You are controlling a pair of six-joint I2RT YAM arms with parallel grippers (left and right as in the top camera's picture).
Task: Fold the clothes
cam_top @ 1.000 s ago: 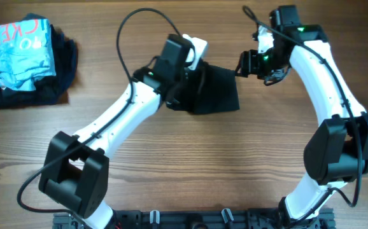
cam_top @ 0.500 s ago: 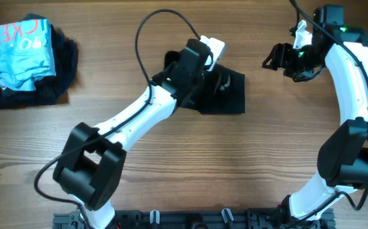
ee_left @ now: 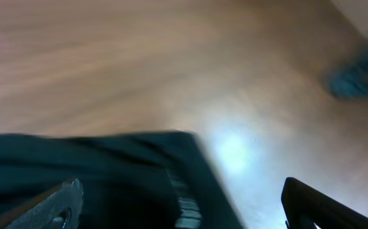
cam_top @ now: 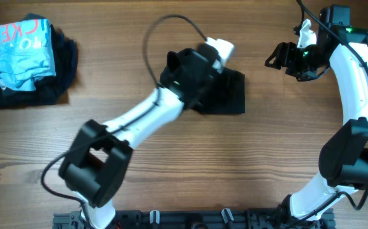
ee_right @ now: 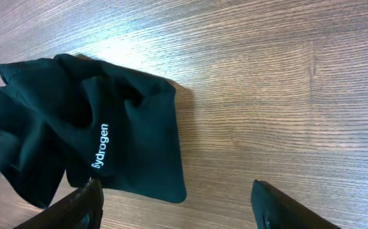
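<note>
Black thin fabric is seen gathered into a compact, roughly folded bundle near the middle of the bench (cam_top: pixel 247 172). This is the T-shirt (cam_top: pixel 230 95), and it is found directly beneath the left claw (ee_left: pixel 181 207), whose arm covers the bundle's middle in the overhead view. The left claw's fingers (ee_left: pixel 60 203) are spread wide in the wrist view (a blurred one), with dark cloth lying below them and nothing pinched between, so it is judged released.

The right claw (cam_top: pixel 278 58) is placed apart from the T-shirt, off its right edge and a little farther from the robot. It is likewise spread, with nothing in it. From its wrist camera the T-shirt is seen ahead and to the left, white lettering (ee_right: pixel 101 147) uppermost.

The bundle's long axis is judged to run across the bench, left to right. The left arm is therefore the nearer one, and a further fold would be reached most readily from there. A pile of other garments (cam_top: pixel 18 57), light blue over dark, is seen well apart at the far left corner.
</note>
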